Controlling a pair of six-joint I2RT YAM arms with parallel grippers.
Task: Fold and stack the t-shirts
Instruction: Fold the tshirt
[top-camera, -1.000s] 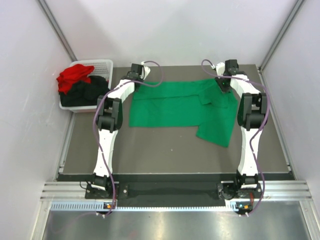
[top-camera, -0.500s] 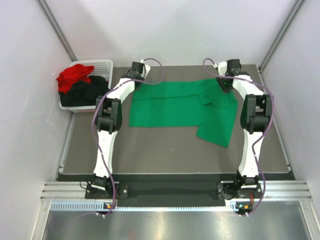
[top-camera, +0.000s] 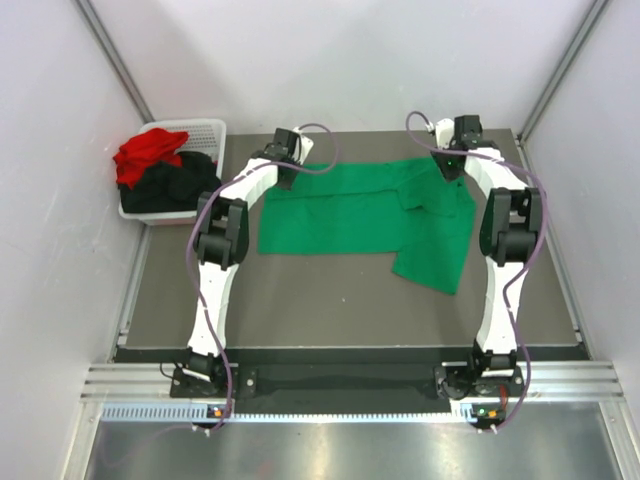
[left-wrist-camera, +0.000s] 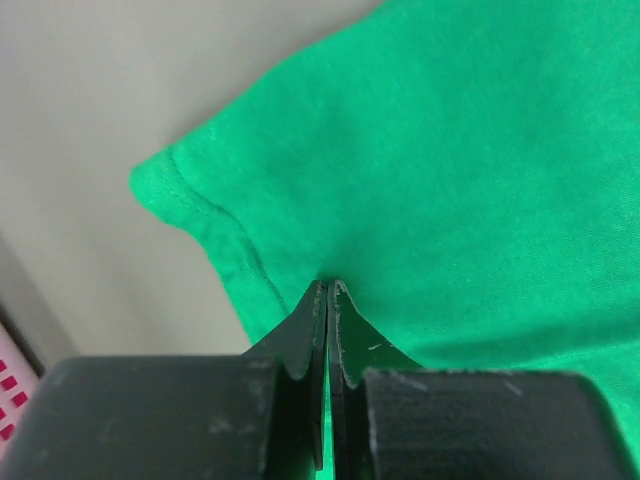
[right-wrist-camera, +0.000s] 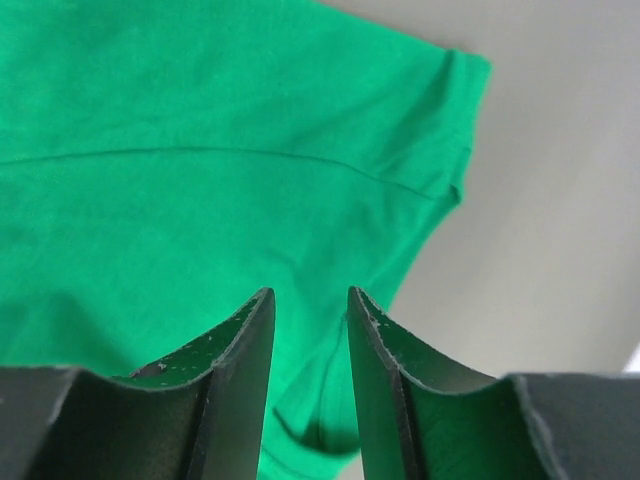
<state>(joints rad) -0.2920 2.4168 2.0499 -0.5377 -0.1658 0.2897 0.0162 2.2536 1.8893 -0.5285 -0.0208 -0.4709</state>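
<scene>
Green t-shirt (left-wrist-camera: 480, 170) corner near empty left gripper (left-wrist-camera: 327, 285)

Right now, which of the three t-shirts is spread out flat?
The green t-shirt, lying open on the table; the red t-shirt and black t-shirt sit bunched together in the white basket.

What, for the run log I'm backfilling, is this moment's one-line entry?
left tool: shut and empty on green t-shirt, near far-left corner | right tool: open over its far-right corner | red t-shirt, black t-shirt: in white basket
</scene>
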